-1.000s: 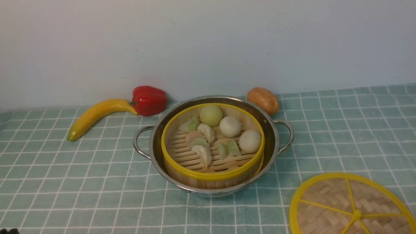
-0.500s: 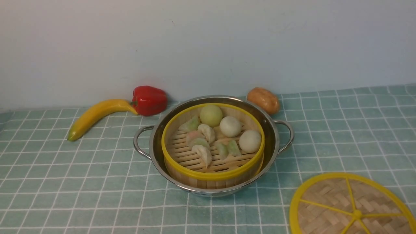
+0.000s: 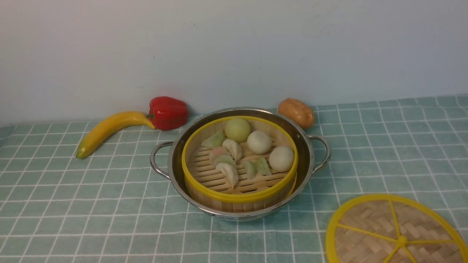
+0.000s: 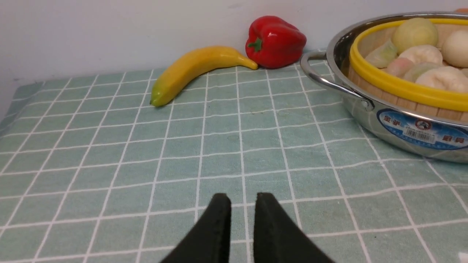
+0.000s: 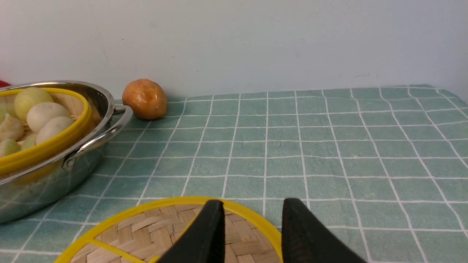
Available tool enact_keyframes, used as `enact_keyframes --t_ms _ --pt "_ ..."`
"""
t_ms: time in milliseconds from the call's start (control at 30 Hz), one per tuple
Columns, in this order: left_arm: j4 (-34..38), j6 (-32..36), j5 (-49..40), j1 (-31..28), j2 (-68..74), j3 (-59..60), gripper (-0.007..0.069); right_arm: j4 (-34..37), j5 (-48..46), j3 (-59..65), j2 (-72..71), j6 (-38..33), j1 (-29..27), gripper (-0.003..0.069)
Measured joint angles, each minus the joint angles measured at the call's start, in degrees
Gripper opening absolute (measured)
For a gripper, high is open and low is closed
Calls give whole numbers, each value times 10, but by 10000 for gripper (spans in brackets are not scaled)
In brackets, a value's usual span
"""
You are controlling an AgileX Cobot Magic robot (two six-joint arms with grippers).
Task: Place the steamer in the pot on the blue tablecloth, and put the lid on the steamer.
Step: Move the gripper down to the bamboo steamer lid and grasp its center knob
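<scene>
Steamer (image 3: 239, 197), a round bamboo basket with a thick yellow rim and slatted floor, sits inside the pot (image 3: 308, 146), a wide, shallow, shiny steel vessel with two looped handles, at the middle of the blue tablecloth (image 3: 91, 204), a soft teal cloth gridded with thin white lines. It holds three smooth round buns and a cluster of crescent dumplings, which overlap too much to count surely. One lid (image 3: 369, 233), a flat woven-bamboo disc with a yellow rim and spokes, lies on the cloth to the near right, well apart from the pot, its near edge cut off in the front view. Against the far wall lie one banana (image 3: 106, 129), one glossy red pepper (image 3: 167, 112) and one potato (image 3: 296, 112).

Left gripper (image 4: 242, 197) has its black jaws almost together, gripping nothing. Right gripper (image 5: 253, 202), over the lid's far edge, has its jaws parted and empty; it does not touch the lid.
</scene>
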State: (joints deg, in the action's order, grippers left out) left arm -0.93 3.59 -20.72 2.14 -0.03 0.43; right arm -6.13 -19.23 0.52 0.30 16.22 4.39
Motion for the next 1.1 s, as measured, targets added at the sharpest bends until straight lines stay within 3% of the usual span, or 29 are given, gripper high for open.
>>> enact_keyframes --t_ms 733,867,1100 --pt "2 11 12 0 0 0 128 -1 0 0 0 0 0 242" --pt "2 11 12 0 0 0 139 -32 8 0 0 0 0 242" --pt "2 11 12 0 0 0 153 -25 -11 -102 -1 20 0 242"
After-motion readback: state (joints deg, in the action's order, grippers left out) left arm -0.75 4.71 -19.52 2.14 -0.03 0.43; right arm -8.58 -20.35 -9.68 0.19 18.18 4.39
